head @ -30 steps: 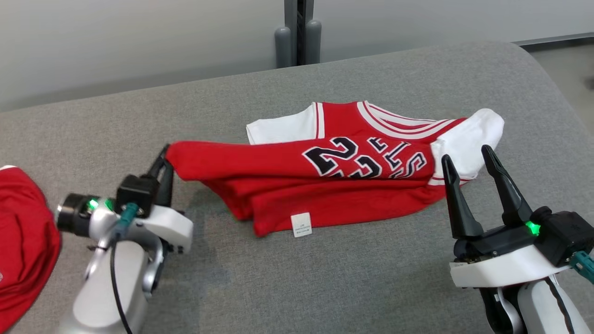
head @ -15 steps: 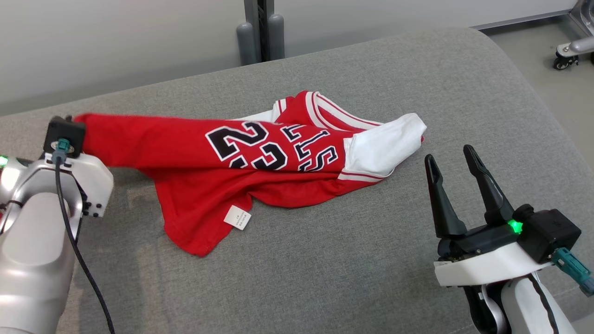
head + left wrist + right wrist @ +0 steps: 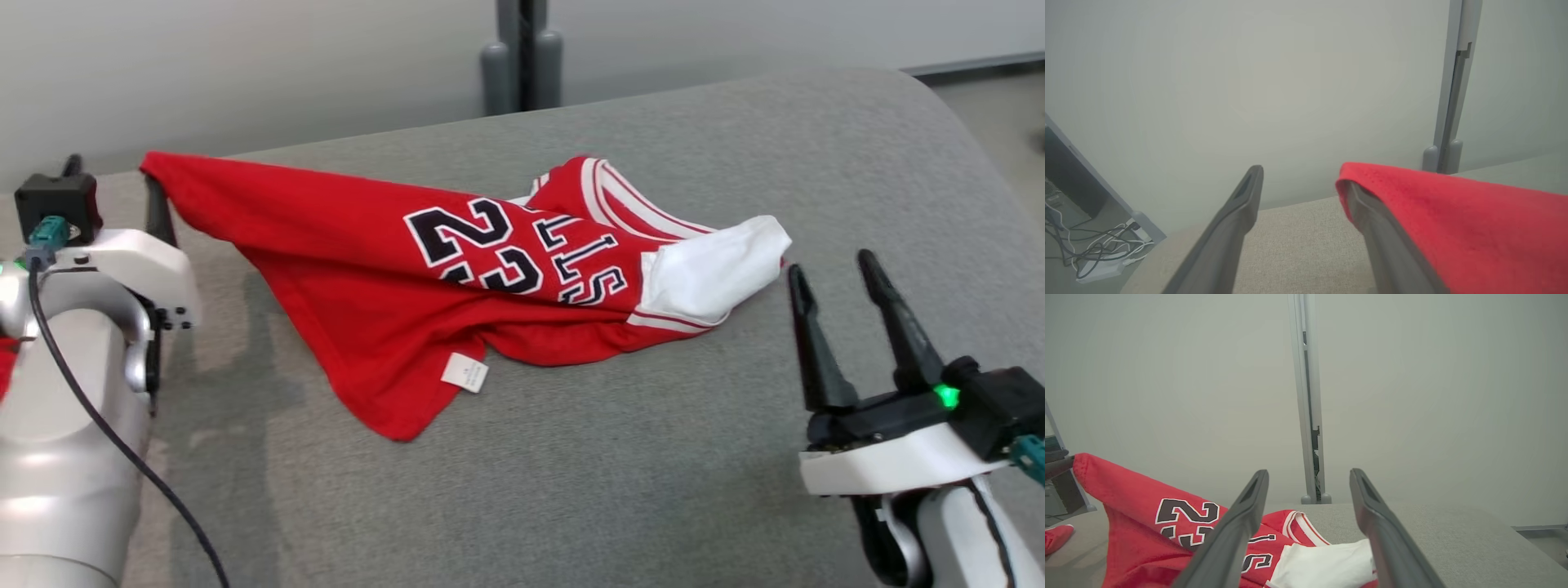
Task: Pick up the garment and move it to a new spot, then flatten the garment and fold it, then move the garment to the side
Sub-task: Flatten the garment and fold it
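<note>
The left gripper (image 3: pixel 113 170) has just let go. A second ago its fingers were pinched shut on a red hem corner; now they stand spread wide, and the left wrist view shows that corner only draped over one finger (image 3: pixel 1372 228), not clamped. By appearance the pull to the new spot is over, and flattening comes next, since the garment (image 3: pixel 367 269) is bunched in the middle with its white label (image 3: pixel 465 373) showing. It lies on the grey fabric-covered table (image 3: pixel 612 490), its long axis running left to right. The hem points toward the left gripper, the collar and white sleeve (image 3: pixel 718 269) toward the right gripper (image 3: pixel 831 263), which hovers open and empty just beside the sleeve.
</note>
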### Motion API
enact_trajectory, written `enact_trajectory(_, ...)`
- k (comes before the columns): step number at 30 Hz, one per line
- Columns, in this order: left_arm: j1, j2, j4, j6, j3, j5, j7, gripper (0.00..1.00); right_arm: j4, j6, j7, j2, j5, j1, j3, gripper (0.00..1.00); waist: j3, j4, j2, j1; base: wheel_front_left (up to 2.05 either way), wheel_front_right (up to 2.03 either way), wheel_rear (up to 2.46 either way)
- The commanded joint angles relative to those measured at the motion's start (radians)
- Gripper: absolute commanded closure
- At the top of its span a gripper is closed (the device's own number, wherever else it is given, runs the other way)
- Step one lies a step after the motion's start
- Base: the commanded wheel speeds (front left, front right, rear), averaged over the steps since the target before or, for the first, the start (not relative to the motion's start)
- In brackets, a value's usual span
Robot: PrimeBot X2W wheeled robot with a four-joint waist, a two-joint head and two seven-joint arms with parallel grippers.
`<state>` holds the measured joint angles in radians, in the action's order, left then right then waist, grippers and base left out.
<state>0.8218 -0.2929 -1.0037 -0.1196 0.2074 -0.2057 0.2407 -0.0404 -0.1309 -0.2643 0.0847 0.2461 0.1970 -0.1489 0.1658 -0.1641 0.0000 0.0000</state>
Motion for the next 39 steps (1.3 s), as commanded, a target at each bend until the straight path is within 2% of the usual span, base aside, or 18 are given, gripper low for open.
enact_trajectory(1, -0.029, 0.015, 0.024, 0.013, -0.013, -0.024, 0.010, 0.00, 0.002, 0.000, 0.000, 0.016, -0.008, -0.012, 0.019, 0.00, -0.011, 0.046, 0.0000, 0.0000, 0.00, 0.00, 0.00)
enact_trajectory(4, -0.062, 0.040, 0.045, 0.052, 0.004, -0.034, 0.012, 0.00, 0.005, 0.000, 0.000, 0.027, -0.008, -0.017, 0.060, 0.00, -0.020, 0.094, 0.0000, 0.0000, 0.00, 0.00, 0.00)
enact_trajectory(11, -0.108, 0.064, 0.053, 0.140, 0.097, 0.004, -0.046, 0.00, 0.013, 0.000, 0.000, 0.052, -0.016, -0.001, 0.058, 0.00, -0.041, 0.154, 0.0000, 0.0000, 0.00, 0.00, 0.00)
enact_trajectory(16, -0.142, 0.045, 0.051, 0.215, 0.192, 0.045, -0.157, 0.00, 0.013, 0.000, 0.000, 0.043, -0.021, -0.008, 0.056, 0.00, -0.053, 0.178, 0.0000, 0.0000, 0.00, 0.00, 0.00)
enact_trajectory(22, -0.190, -0.008, 0.111, 0.249, 0.267, 0.022, -0.263, 0.00, 0.011, 0.000, 0.000, 0.037, -0.026, -0.021, 0.056, 0.00, -0.066, 0.190, 0.0000, 0.0000, 0.00, 0.00, 0.00)
enact_trajectory(24, -0.196, -0.030, 0.165, 0.248, 0.245, -0.008, -0.240, 0.00, 0.014, 0.000, 0.000, 0.035, -0.025, -0.023, 0.058, 0.00, -0.068, 0.192, 0.0000, 0.0000, 0.00, 0.00, 0.00)
enact_trajectory(26, -0.229, -0.030, 0.222, 0.231, 0.218, -0.037, -0.209, 0.00, 0.018, 0.000, 0.000, 0.034, -0.023, -0.026, 0.063, 0.00, -0.071, 0.193, 0.0000, 0.0000, 0.00, 0.00, 0.00)
enact_trajectory(30, -0.285, -0.005, 0.368, 0.155, 0.139, -0.100, -0.102, 0.00, 0.029, 0.000, 0.000, 0.033, -0.022, -0.036, 0.068, 0.00, -0.072, 0.196, 0.0000, 0.0000, 0.00, 0.00, 0.00)
enact_trajectory(31, -0.285, -0.005, 0.368, 0.155, 0.139, -0.100, -0.102, 0.00, 0.029, 0.000, 0.000, 0.033, -0.022, -0.036, 0.068, 0.00, -0.072, 0.196, 0.0000, 0.0000, 0.00, 0.00, 0.00)
enact_trajectory(32, -0.305, 0.003, 0.402, 0.134, 0.126, -0.107, -0.070, 0.00, 0.035, 0.000, 0.000, 0.033, -0.022, -0.039, 0.070, 0.00, -0.072, 0.197, 0.0000, 0.0000, 0.00, 0.00, 0.00)
enact_trajectory(33, -0.354, 0.039, 0.471, 0.094, 0.100, -0.131, -0.022, 0.00, 0.051, 0.000, 0.000, 0.037, -0.029, -0.039, 0.075, 0.00, -0.069, 0.201, 0.0000, 0.0000, 0.00, 0.00, 0.00)
enact_trajectory(34, -0.378, 0.061, 0.510, 0.082, 0.090, -0.140, -0.004, 0.00, 0.057, 0.000, 0.000, 0.040, -0.032, -0.040, 0.079, 0.00, -0.066, 0.204, 0.0000, 0.0000, 0.00, 0.00, 0.00)
enact_trajectory(37, -0.452, 0.125, 0.616, 0.072, 0.060, -0.176, 0.022, 0.00, 0.076, 0.000, 0.000, 0.049, -0.038, -0.045, 0.081, 0.00, -0.060, 0.211, 0.0000, 0.0000, 0.00, 0.00, 0.00)
enact_trajectory(39, -0.497, 0.160, 0.690, 0.066, 0.045, -0.158, 0.025, 0.00, 0.081, 0.000, 0.000, 0.055, -0.039, -0.047, 0.084, 0.00, -0.057, 0.215, 0.0000, 0.0000, 0.00, 0.00, 0.00)
